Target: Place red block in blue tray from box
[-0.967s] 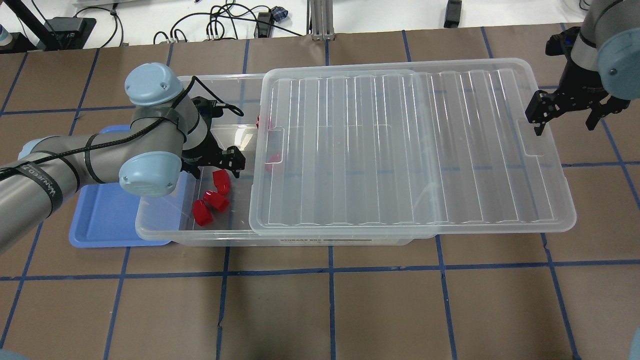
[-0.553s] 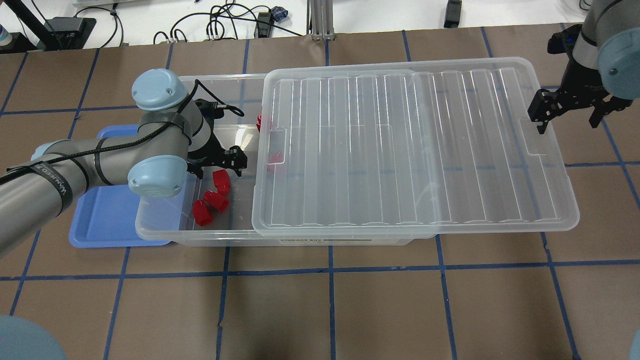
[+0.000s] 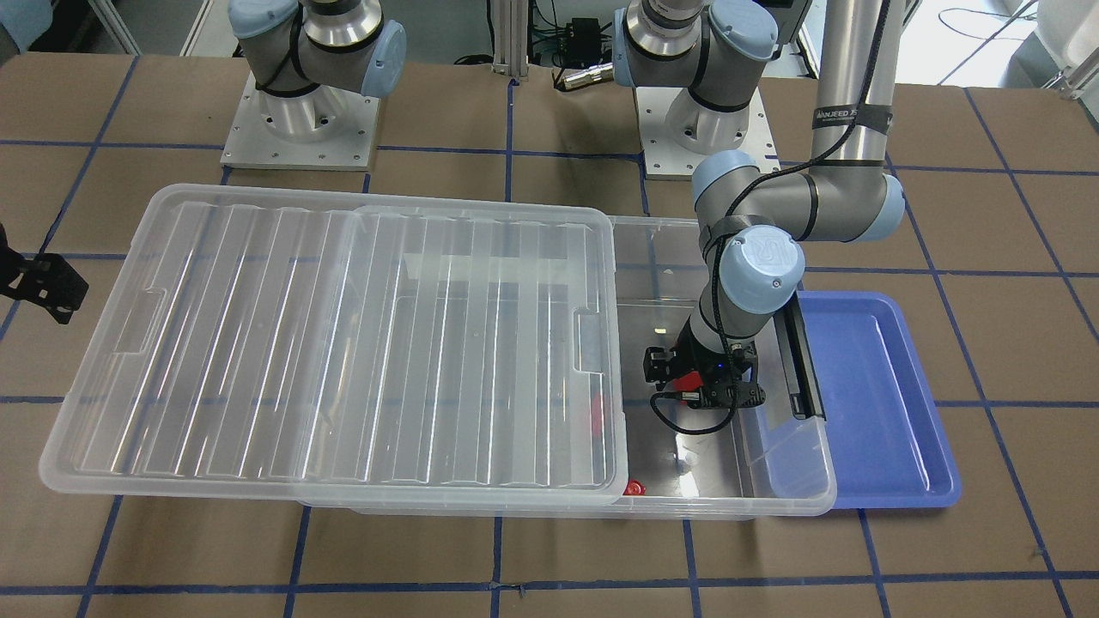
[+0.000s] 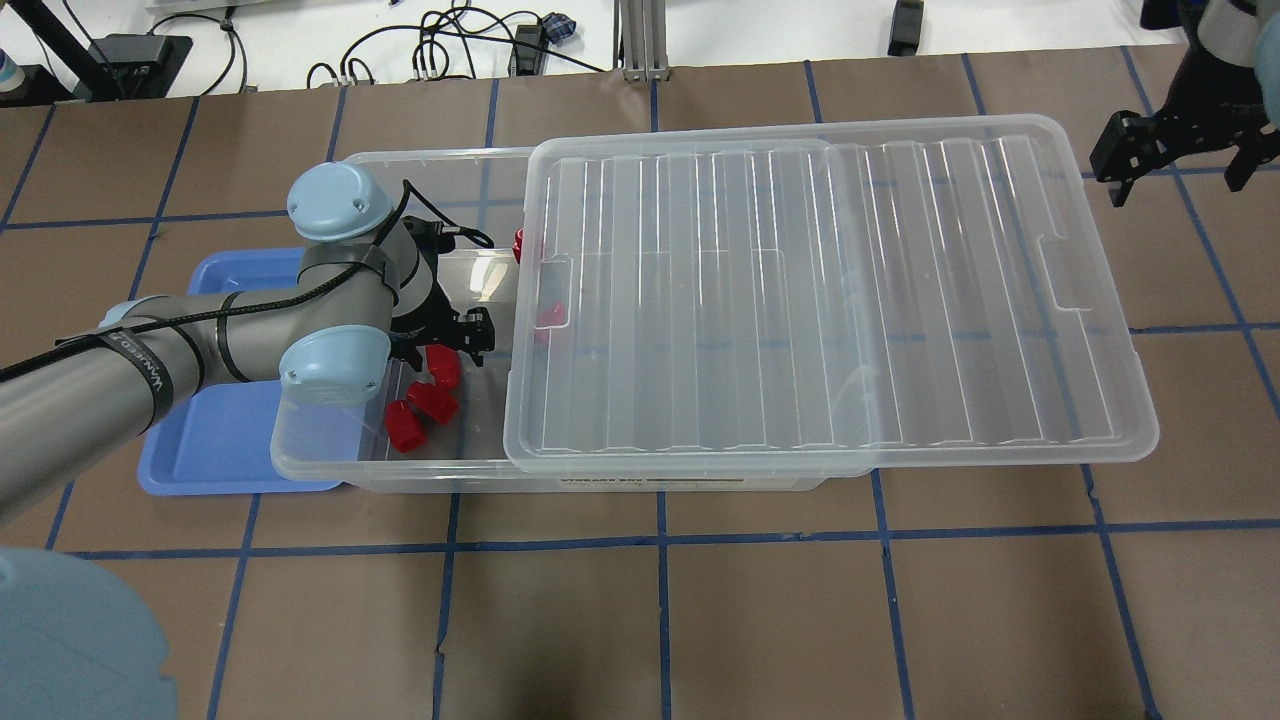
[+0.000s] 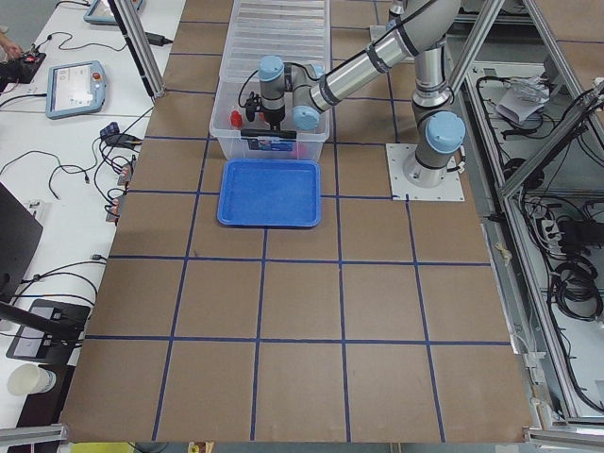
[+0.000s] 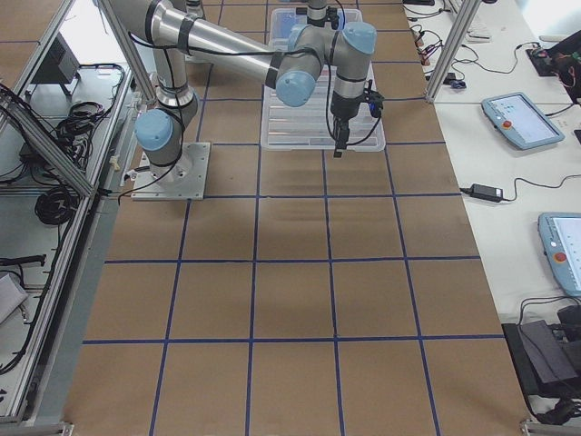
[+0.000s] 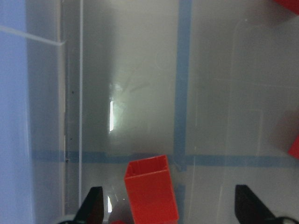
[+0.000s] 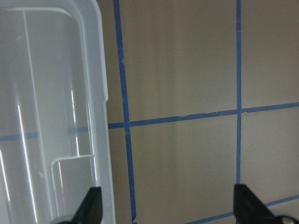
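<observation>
My left gripper [image 4: 436,346] is open and low inside the open end of the clear box [image 4: 400,160]. In the left wrist view a red block [image 7: 152,193] lies on the box floor between its spread fingertips [image 7: 92,206], nearer the left one. Two more red blocks [image 4: 432,400] lie just nearer me, and others [image 4: 548,315] show under the lid's edge. The blue tray [image 4: 210,440] lies on the table beside the box's left end, partly under my left arm. My right gripper [image 4: 1178,165] is open and empty, over bare table past the lid's right end.
The ribbed clear lid [image 4: 820,300] lies slid to the right, covering most of the box and overhanging its right end. The black latch handle [image 3: 798,360] hangs on the box's short side next to the tray. Cables lie beyond the table's far edge.
My left gripper has moved lower in the box, closer over the red block. My right gripper has risen and drawn away from the lid's right edge toward the far right.
</observation>
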